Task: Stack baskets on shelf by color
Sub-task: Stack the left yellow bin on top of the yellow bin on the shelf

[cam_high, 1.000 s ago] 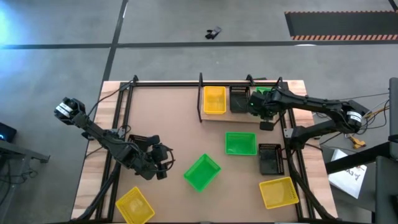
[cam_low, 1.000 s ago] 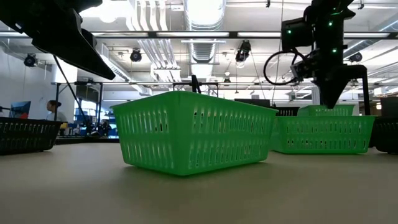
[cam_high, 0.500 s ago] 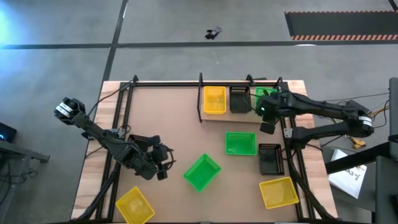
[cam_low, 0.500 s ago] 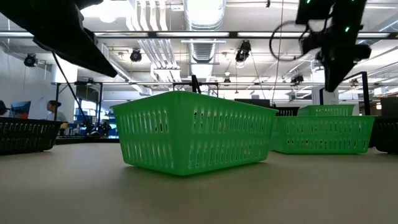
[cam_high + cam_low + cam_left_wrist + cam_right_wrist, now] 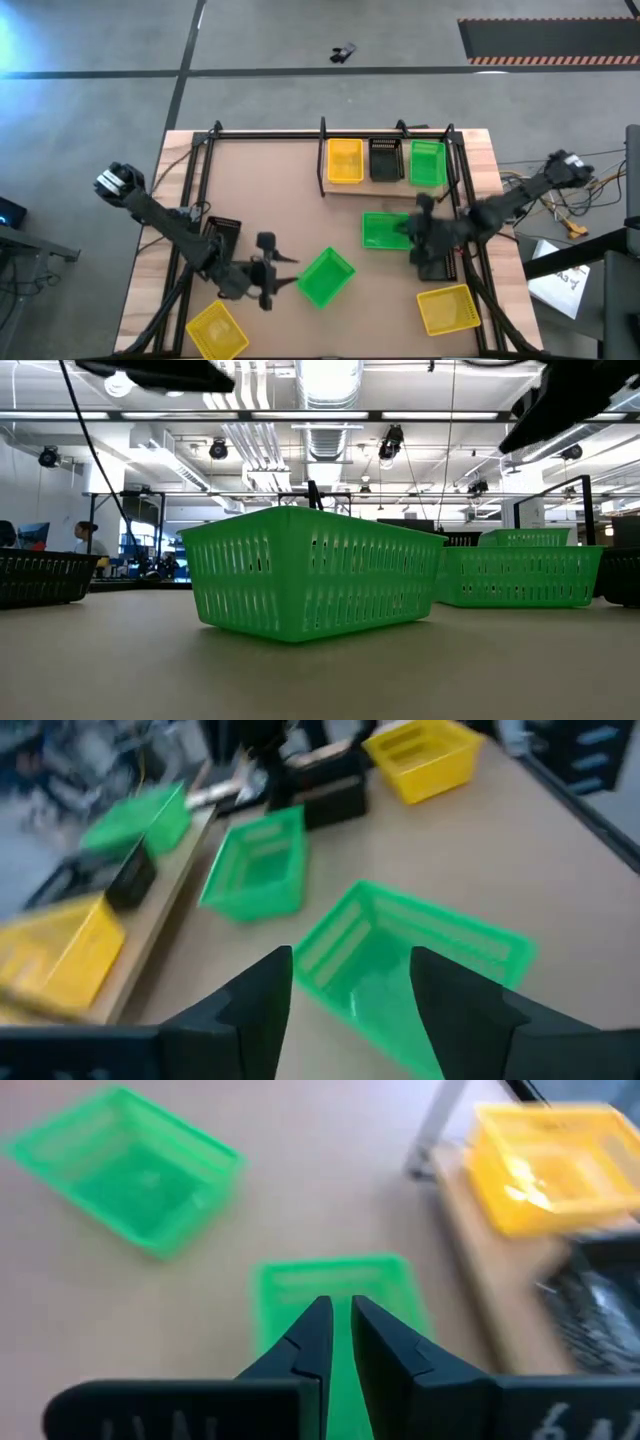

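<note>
Shelf at the table's far side carries three baskets in a row: yellow basket at left, black basket in the middle, green basket at right.

Left gripper hovers near the table's front, just left of a tilted green basket; jaws part open, holding nothing.

Right gripper sits over the right edge of a second loose green basket, just near of the shelf; jaws nearly closed, a narrow gap, nothing between them.

Also loose: front-left yellow basket, front-right yellow basket, right-side black basket.
</note>
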Controlling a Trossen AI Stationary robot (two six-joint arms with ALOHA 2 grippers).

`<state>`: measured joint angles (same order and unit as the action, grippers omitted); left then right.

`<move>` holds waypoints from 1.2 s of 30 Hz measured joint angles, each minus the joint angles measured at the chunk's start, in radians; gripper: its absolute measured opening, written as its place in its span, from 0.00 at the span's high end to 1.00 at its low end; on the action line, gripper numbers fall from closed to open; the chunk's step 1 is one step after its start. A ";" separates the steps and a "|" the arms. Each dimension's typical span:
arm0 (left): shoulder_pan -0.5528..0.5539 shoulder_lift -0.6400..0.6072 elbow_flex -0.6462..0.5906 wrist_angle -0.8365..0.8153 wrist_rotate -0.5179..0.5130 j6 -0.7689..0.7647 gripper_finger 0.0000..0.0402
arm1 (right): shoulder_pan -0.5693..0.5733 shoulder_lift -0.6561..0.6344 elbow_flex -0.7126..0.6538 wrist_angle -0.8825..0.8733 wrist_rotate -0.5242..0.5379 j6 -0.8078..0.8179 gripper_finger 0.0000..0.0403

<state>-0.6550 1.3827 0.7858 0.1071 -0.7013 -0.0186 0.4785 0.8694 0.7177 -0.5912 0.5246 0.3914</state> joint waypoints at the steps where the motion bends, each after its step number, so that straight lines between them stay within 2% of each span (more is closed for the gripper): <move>1: -0.007 0.031 0.025 0.001 0.001 0.018 0.56 | 0.049 0.025 -0.015 0.056 0.031 0.010 0.92; 6: -0.037 0.175 0.179 -0.078 0.042 0.026 0.64 | 0.252 0.191 -0.037 0.317 0.155 0.019 0.92; 9: -0.055 0.255 0.301 -0.226 0.092 -0.004 0.68 | 0.331 0.303 -0.019 0.420 0.208 0.018 0.92; 12: -0.067 0.318 0.432 -0.451 0.161 -0.127 0.71 | 0.379 0.415 0.029 0.456 0.210 0.023 0.92; 14: -0.074 0.352 0.516 -0.618 0.233 -0.263 0.72 | 0.402 0.487 0.065 0.456 0.212 0.043 0.92; 18: -0.096 0.394 0.620 -0.906 0.424 -0.642 0.75 | 0.423 0.625 0.136 0.452 0.212 0.071 0.92; 22: -0.160 0.404 0.625 -0.999 0.603 -0.987 0.78 | 0.436 0.733 0.215 0.434 0.212 0.070 0.92; 24: -0.213 0.404 0.624 -0.999 0.637 -1.144 0.80 | 0.440 0.774 0.256 0.411 0.214 0.070 0.92; 28: -0.335 0.402 0.649 -0.996 0.607 -1.459 0.85 | 0.442 0.835 0.327 0.324 0.278 0.070 0.92; 32: -0.443 0.405 0.663 -0.913 0.446 -1.729 0.91 | 0.442 0.865 0.374 0.232 0.349 0.070 0.92; 35: -0.491 0.422 0.655 -0.791 0.320 -1.860 0.93 | 0.442 0.867 0.382 0.217 0.392 0.065 0.92; 36: -0.496 0.427 0.650 -0.769 0.314 -1.890 0.93 | 0.441 0.867 0.384 0.219 0.402 0.063 0.92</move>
<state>-1.1514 1.8094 1.4354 -0.6617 -0.3870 -1.9089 0.9192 1.7359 1.1013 -0.3723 0.9264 0.4545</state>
